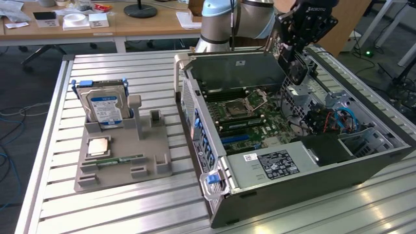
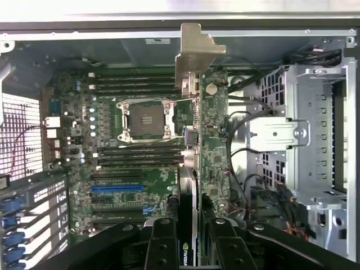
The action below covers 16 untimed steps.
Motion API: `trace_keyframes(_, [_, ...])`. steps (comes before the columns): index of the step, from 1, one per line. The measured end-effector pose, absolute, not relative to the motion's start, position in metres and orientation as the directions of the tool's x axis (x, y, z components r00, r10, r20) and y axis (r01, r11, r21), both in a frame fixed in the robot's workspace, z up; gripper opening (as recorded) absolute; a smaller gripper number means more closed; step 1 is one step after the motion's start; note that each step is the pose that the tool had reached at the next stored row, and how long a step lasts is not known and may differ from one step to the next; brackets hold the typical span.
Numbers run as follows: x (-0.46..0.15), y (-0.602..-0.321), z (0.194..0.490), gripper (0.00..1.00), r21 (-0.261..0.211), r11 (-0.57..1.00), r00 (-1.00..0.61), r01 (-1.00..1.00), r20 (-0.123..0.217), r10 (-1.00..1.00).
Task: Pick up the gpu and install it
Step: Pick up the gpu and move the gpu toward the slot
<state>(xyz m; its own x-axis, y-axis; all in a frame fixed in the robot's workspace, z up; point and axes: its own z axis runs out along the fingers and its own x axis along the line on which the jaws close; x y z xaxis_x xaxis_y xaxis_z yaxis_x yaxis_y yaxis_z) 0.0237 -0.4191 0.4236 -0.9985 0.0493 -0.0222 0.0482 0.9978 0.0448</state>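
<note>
— One card in hand: end effector (image 1: pixel 303 30) pinching the gpu (image 1: pixel 294 66) edge-on above the open case (image 1: pixel 312 185).
— Yes, gpu hangs just beneath it, long axis lying level above the motherboard (image 1: pixel 250 127).

The motherboard (image 2: pixel 140 169) lies open from above, hemmed by the drive cage (image 2: pixel 315 140) and loose cables (image 2: pixel 227 140).

- The thin flat black gpu card (image 1: pixel 295 66) is tipped by a silver metal bracket (image 2: pixel 194 48).
- The black robot gripper (image 2: pixel 194 228) is marked with white lettering.
- The flat green motherboard (image 2: pixel 140 169) is crossed by long black slots (image 2: pixel 135 154) and one bright blue slot (image 2: pixel 117 188).
- The silver boxy hard drive (image 1: pixel 104 109) is labelled in blue and white.
- The moulded grey plastic holder (image 1: pixel 123 168) is left unpatterned.
- The ribbed silver metal table (image 1: pixel 130 209) is striped with parallel grooves.
</note>
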Motion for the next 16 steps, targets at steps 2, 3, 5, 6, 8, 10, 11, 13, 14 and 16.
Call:
trace_keyframes(2, [0.028,-0.419,0.424,0.26,0.045,0.998,-0.999,0.048,-0.022,0.049])
trace_keyframes(3, [0.031,-0.419,0.424,0.26,0.045,0.998,-0.999,0.048,-0.022,0.049])
trace_keyframes(5, [0.036,-0.418,0.424,0.26,0.045,0.998,-0.999,0.048,-0.022,0.049])
trace_keyframes(6, [0.038,-0.418,0.424,0.26,0.045,0.998,-0.999,0.048,-0.022,0.049])
trace_keyframes(8, [0.043,-0.418,0.424,0.26,0.045,0.998,-0.999,0.048,-0.022,0.049])
trace_keyframes(10, [0.049,-0.418,0.424,0.26,0.045,0.998,-0.999,0.048,-0.022,0.049])
trace_keyframes(11, [0.051,-0.418,0.424,0.26,0.045,0.998,-0.999,0.048,-0.022,0.049])
trace_keyframes(13, [0.055,-0.418,0.424,0.26,0.045,0.998,-0.999,0.048,-0.022,0.049])
trace_keyframes(14, [0.057,-0.418,0.424,0.26,0.045,0.998,-0.999,0.048,-0.022,0.049])
trace_keyframes(16, [0.059,-0.417,0.424,0.26,0.045,0.998,-0.999,0.048,-0.022,0.049])
